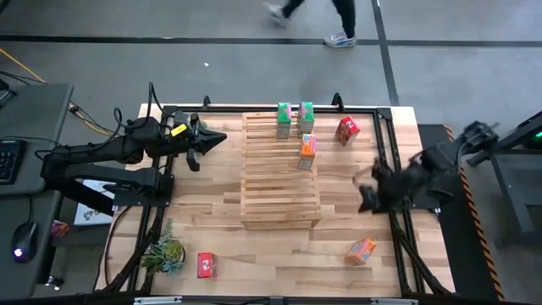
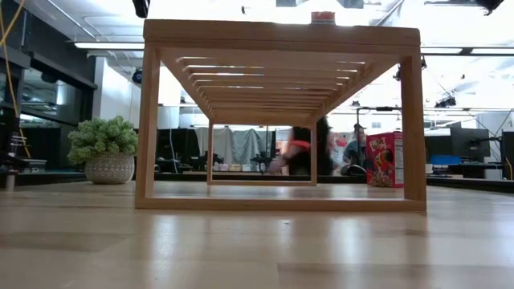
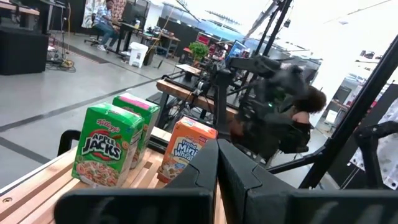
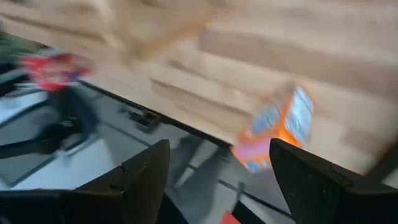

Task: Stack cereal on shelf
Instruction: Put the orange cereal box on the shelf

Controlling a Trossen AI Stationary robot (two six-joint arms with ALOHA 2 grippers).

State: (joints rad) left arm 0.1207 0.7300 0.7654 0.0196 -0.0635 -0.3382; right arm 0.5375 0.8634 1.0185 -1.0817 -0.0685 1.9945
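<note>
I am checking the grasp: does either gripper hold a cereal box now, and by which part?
Nothing is held. The left gripper is shut and empty beside the shelf; the right gripper is open, near an orange box.

Shelf fills the table's middle. On its top, toward twelve o'clock, two green boxes and an orange box crowd that end; the slats toward six o'clock lie open. Wide bare tabletop at nine o'clock, beside the left gripper. At three o'clock the right gripper, fingers apart, hangs over a narrow strip, an orange box lying at five o'clock.
</note>
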